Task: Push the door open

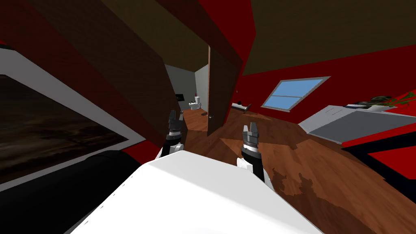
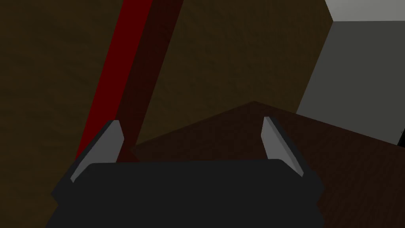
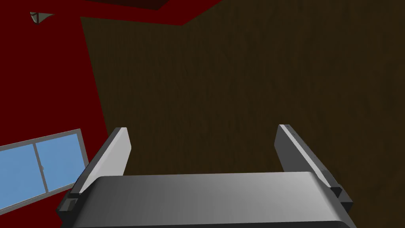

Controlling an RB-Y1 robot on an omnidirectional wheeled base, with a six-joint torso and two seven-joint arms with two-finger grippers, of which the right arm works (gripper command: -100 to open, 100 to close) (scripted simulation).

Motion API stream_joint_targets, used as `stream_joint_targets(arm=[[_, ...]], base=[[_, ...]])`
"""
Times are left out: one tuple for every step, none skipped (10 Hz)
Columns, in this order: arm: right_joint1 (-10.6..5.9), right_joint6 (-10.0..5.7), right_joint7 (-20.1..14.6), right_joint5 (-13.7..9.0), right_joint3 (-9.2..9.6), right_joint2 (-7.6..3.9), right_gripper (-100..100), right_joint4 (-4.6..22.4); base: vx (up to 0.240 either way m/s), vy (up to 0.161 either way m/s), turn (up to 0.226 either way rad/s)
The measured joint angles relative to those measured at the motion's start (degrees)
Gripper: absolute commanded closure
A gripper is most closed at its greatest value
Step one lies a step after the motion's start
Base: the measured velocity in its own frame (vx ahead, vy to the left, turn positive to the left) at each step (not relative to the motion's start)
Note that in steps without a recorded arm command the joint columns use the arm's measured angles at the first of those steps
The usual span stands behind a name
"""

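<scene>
Both wrist views are dim; the head view splays outward, brightest at the window (image 1: 294, 94).

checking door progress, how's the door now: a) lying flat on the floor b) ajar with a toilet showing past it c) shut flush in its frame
b: in the head view the brown door stands at an angle to its frame, and a white toilet shows through the gap.
</scene>
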Motion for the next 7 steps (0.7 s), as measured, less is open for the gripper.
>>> stream_joint_targets(arm=[[0.15,-0.29,-0.31,0.22,0.32,-0.32,-100,0.66],[-0.24,-0.74,-0.84,0.44,0.47,-0.76,-100,2.03],[-0.84,-1.01,-1.35,0.76,0.72,-1.12,-100,3.44],[-1.06,-1.39,-1.70,1.36,1.51,-1.21,-100,4.85],[-1.44,-1.72,-2.38,1.73,1.88,-1.75,-100,6.34],[-1.68,-2.06,-3.14,1.93,2.01,-2.29,-100,7.57],[-1.83,-2.46,-3.77,2.10,2.14,-2.73,-100,8.65]], base=[[0.165,-0.020,0.075],[0.184,0.003,0.082],[0.209,-0.001,0.072],[0.187,-0.018,0.089],[0.142,-0.024,0.066],[0.103,-0.015,0.062],[0.095,-0.011,0.056]])
